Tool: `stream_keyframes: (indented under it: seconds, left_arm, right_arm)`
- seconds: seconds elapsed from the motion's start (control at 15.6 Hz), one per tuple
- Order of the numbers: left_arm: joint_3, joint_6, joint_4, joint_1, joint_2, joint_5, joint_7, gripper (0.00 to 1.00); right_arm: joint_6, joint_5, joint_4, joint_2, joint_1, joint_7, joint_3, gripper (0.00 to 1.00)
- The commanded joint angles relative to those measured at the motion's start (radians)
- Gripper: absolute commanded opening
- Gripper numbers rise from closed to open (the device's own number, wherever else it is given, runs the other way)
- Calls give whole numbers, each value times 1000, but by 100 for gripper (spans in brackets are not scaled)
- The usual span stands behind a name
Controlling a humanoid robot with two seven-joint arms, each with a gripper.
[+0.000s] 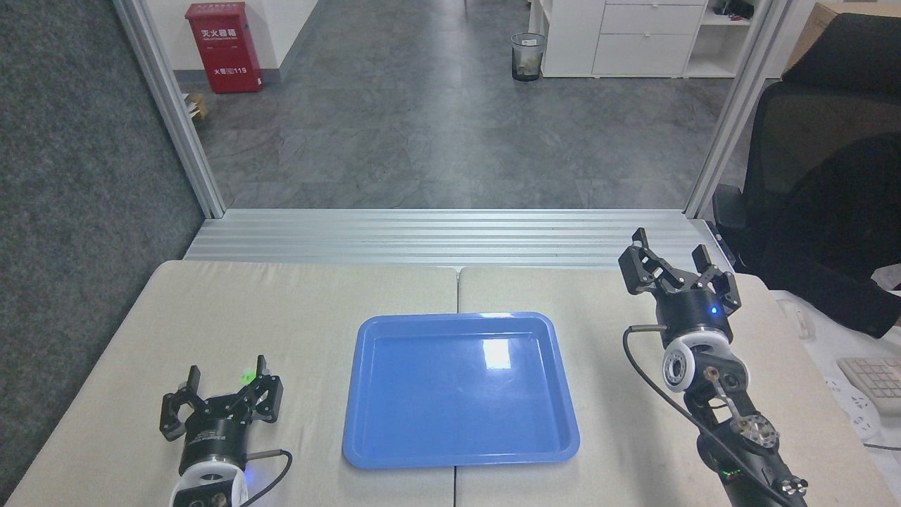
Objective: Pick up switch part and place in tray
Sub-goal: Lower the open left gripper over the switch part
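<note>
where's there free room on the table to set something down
The tray holds nothing, so its whole floor is free. Bare table runs along the far edge behind the tray, and between the tray and the right gripper. The near left is crowded: the left gripper sits over the switch part, beside the tray's left rim.

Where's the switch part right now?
In the head view the switch part lies on the table's left side, left of the tray. It is mostly hidden behind the open left gripper; only a green sliver shows.
</note>
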Motion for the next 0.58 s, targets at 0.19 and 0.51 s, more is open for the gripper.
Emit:
stream_keyframes:
  seconds: [0.19,0.51]
  left_arm:
    - [-7,30,-59,75,-97,-13,-10,100]
    - [-24,33,47,19,-141,-16,2,100]
  right_arm:
    - [-1,0,0,-1,0,0,0,100]
    - [-1,0,0,0,0,0,0,100]
